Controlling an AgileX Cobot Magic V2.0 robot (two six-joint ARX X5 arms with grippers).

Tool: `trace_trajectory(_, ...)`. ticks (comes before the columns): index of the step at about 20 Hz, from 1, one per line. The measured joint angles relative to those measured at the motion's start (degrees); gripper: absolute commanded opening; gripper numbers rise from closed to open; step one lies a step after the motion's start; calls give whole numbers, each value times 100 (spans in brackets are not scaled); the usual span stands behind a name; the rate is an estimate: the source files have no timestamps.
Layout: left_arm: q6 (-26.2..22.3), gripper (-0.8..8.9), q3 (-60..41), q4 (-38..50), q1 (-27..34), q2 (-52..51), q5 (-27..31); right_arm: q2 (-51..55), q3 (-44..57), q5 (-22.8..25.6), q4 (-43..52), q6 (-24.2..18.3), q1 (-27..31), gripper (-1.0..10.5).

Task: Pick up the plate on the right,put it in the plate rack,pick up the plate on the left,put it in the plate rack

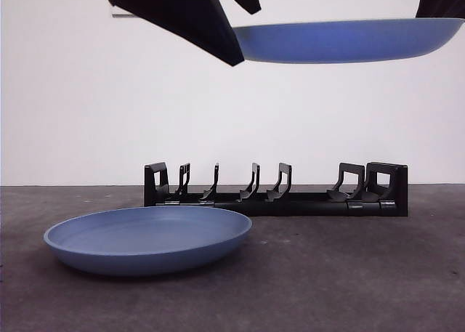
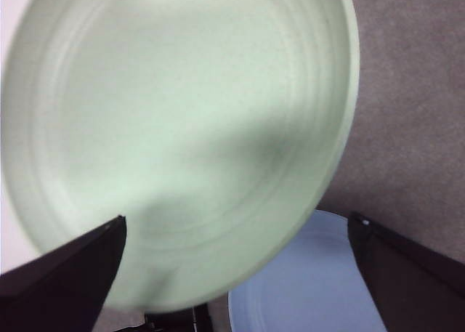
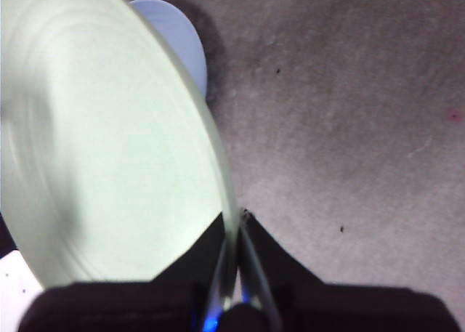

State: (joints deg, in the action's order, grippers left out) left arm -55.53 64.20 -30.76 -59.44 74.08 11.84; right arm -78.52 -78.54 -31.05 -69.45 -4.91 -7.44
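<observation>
1. The right gripper [image 3: 236,237] is mostly cut off in the front view; its jaws pinch the rim of the raised plate [image 1: 349,40].
2. The left gripper [image 2: 236,274], jaws spread wide and empty, flanks that plate's opposite edge.
3. The raised plate lies nearly level, high above the plate rack [image 1: 276,194], which runs crosswise.
4. The second plate [image 1: 149,237] rests flat on the table [image 1: 363,274], below the left gripper.

Front camera low, level across the worktop [image 1: 363,274], close to the resting blue plate [image 1: 149,237] and plate rack [image 1: 276,201]; both wrist cameras look steeply down, very near the raised plate [image 2: 174,128], sharing it and the resting plate.
</observation>
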Motion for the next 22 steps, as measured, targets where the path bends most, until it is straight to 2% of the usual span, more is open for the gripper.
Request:
trace_trajectory(4,7,222,0,0,0,7,-138,0,0,-122,0,7,0,-16)
trace_trajectory(7,72,127,0,0,0,7,-155,0,0,-197,0,15,0,-16)
trace_trajectory(12,216,100,0,-72,0,7,-341,0,0,-199,2,15,0,-16)
trace_trajectory(16,251,-11,0,-269,-13,7,-614,0,0,-201,22,42,0,-16)
trace_trajectory(22,111,-8,0,-361,-120,7,-758,-2,0,-197,105,59,-11,-15)
